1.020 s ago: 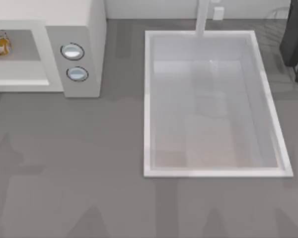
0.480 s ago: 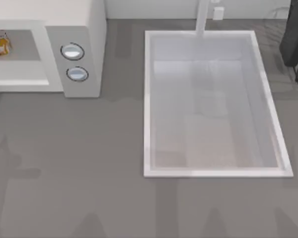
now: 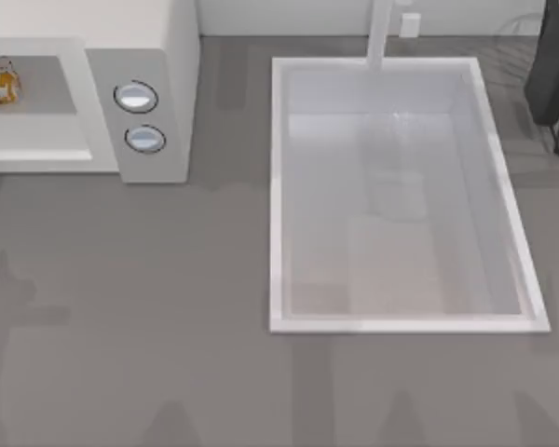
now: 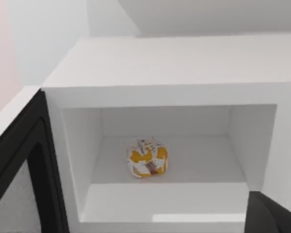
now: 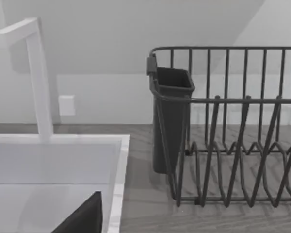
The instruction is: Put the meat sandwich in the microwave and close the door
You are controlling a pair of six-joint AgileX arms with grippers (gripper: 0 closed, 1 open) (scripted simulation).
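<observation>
The meat sandwich (image 4: 147, 158) lies on the floor of the microwave (image 4: 184, 63), roughly at the middle of the open cavity, clear of both side walls and short of the back wall. In the left wrist view the left arm's camera faces straight into that cavity from the front. A dark angular part shows at the edge of that view, in front of the cavity's lower right corner, too little to tell whether the left gripper's fingers are spread or closed. The door (image 4: 19, 165) stands swung wide open beside the cavity, its dark frame and greyish window panel seen edge-on, apart from the sandwich.

From above, the sandwich (image 3: 0, 82) sits in the cavity at the table's far left, with the microwave's (image 3: 149, 56) two silvery knobs (image 3: 136, 96) stacked on the grey panel to its right.

The right wrist view looks over the corner of the white sink basin (image 5: 117, 160) and its white faucet (image 5: 36, 73) toward a dark wire dish rack (image 5: 233, 145) with a dark utensil cup (image 5: 170, 111) hung at its corner. A dark wedge at that view's edge is all that appears of the right gripper, so its finger state cannot be told.
</observation>
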